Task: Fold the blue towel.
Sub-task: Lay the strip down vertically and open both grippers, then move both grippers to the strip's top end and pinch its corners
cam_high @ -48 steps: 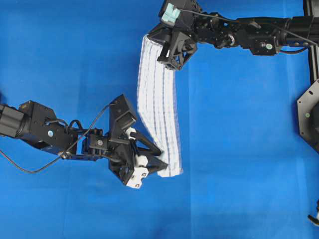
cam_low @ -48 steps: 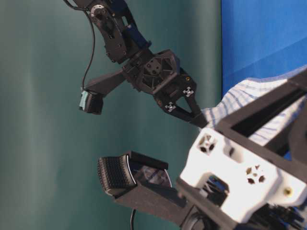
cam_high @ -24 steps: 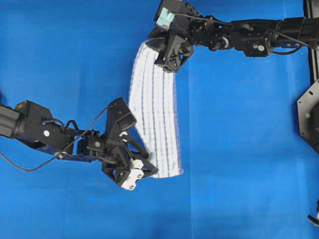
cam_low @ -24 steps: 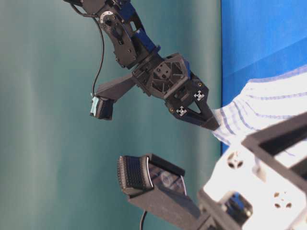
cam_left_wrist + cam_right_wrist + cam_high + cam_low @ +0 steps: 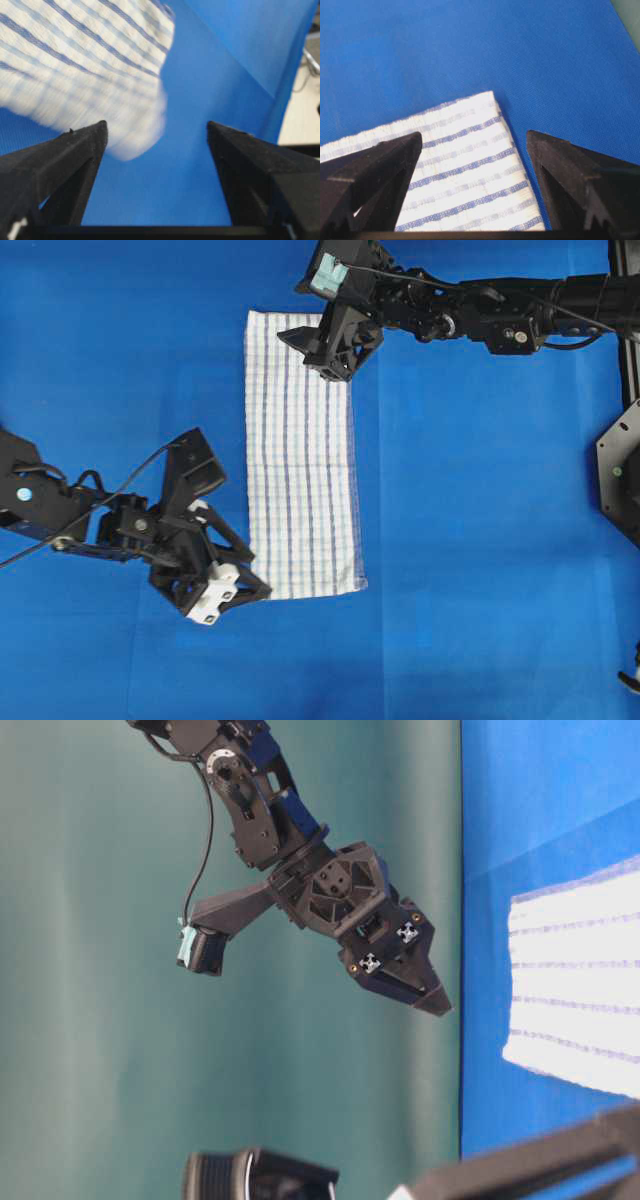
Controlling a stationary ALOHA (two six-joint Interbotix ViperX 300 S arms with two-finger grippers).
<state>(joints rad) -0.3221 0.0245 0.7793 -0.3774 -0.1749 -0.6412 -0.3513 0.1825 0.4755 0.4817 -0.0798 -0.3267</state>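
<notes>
Blue sheet point(image 5: 480, 490) under flat blue towel point(image 5: 300, 460)

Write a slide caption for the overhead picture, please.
Striped blue towel lies flat on the blue sheet, both robot hands open at opposite ends.

One blue towel point(image 5: 302, 455), one blue sheet point(image 5: 480, 540), two robot arms, each with one hand.

right pincer point(image 5: 322, 352): released | left pincer point(image 5: 243, 585): released, pulled back | blue towel point(image 5: 302, 455): dropped flat
</notes>
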